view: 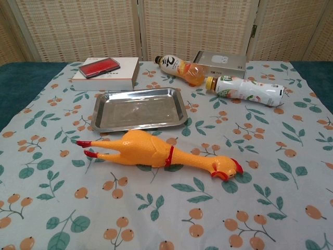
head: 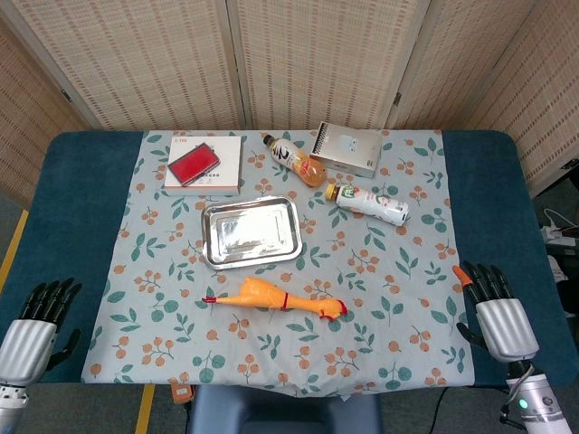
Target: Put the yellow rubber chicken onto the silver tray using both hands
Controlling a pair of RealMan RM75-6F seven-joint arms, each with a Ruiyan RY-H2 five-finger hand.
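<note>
The yellow rubber chicken [head: 271, 297] [view: 156, 152] lies on its side on the floral cloth, red feet to the left, head to the right. Just behind it sits the silver tray [head: 212, 250] [view: 104, 119], with nothing in it. My left hand [head: 36, 325] hovers above the table's near left corner, fingers apart and holding nothing. My right hand [head: 496, 312] hovers above the near right edge, also with fingers spread and nothing in it. Both hands are far from the chicken. The chest view shows neither hand.
Behind the tray lie a white box with a red case [head: 204, 165] [view: 104, 73], an orange drink bottle [head: 294, 160] [view: 179, 67], a white bottle [head: 369, 202] [view: 247, 89] and a grey box [head: 347, 149] [view: 221, 61]. Folding screens stand behind the table.
</note>
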